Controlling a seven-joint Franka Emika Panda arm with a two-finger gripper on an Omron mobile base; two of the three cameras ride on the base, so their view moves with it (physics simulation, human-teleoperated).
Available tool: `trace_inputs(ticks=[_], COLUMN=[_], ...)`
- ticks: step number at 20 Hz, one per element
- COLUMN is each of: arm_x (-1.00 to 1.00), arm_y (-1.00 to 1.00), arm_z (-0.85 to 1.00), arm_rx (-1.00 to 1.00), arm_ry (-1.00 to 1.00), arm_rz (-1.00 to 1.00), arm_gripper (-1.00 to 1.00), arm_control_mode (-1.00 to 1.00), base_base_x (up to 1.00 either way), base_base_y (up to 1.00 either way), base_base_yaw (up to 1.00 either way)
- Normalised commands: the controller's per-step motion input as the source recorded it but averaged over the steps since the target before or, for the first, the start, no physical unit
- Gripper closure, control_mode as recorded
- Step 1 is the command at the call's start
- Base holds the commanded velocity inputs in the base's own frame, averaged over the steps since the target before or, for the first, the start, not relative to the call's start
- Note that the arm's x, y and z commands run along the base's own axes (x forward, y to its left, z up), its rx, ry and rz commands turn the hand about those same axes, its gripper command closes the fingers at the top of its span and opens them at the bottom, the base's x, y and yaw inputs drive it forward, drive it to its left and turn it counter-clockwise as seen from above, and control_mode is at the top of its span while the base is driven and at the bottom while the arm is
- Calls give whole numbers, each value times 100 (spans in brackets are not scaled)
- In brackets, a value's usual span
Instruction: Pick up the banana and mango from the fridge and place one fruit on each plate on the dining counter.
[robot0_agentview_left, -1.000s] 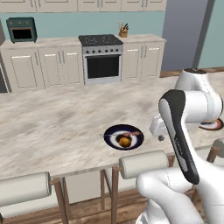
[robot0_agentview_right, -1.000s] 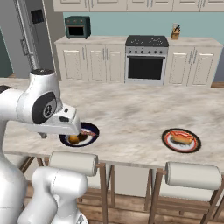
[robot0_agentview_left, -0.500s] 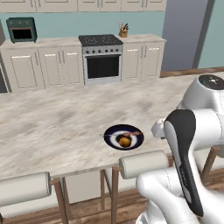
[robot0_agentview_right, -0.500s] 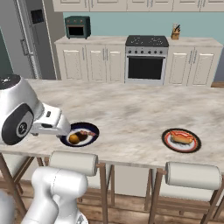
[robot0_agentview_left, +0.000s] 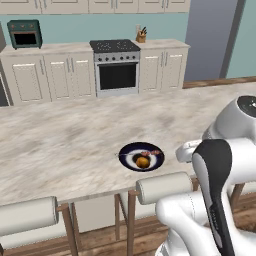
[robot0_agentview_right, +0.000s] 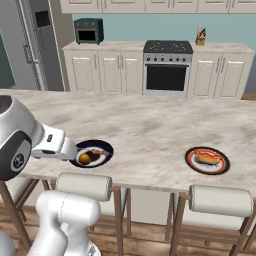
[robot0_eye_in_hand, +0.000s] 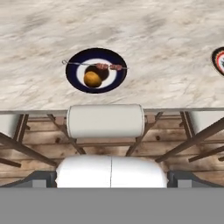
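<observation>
The mango (robot0_eye_in_hand: 92, 78) lies on the dark navy plate (robot0_eye_in_hand: 72, 72) beside a thin skewer of food, near the front edge of the dining counter (robot0_eye_in_hand: 153, 39). The same mango (robot0_agentview_right: 85, 158) on the navy plate (robot0_agentview_right: 102, 148) sits just right of my gripper (robot0_agentview_right: 73, 151), which hangs over the counter's front edge, pulled back, open and empty. From the left side the mango (robot0_agentview_left: 143, 162) and its plate (robot0_agentview_left: 126, 151) lie left of my arm. The red-rimmed plate (robot0_agentview_right: 191, 159) holds an orange-red piece of food. The banana is out of view. The grey fridge (robot0_agentview_right: 25, 45) stands at the back left.
Padded stools (robot0_agentview_right: 84, 186) (robot0_agentview_right: 220, 200) line the counter's near side, one right under the hand (robot0_eye_in_hand: 105, 121). Cream cabinets with a stove (robot0_agentview_right: 166, 65), a small green oven (robot0_agentview_right: 88, 30) and a knife block (robot0_agentview_right: 200, 36) run along the back wall.
My arm has drawn back from the navy plate toward the base, the hand rising away from it. The mango stays on the plate. The base has not moved.
</observation>
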Motion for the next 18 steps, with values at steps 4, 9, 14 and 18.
trace_inputs(ticks=[4,9,14,18], arm_x=[-25,0,0,0], arm_y=[11,0,0,0], arm_z=[0,0,0,0], arm_rx=[0,0,0,0], arm_ry=[-6,0,0,0], arm_rz=[0,0,0,0], arm_gripper=[-100,-100,-100,-100], arm_control_mode=[100,100,100,100], base_base_x=[-12,-33,-14,-34], base_base_y=[13,94,100,100], base_base_yaw=[0,0,0,1])
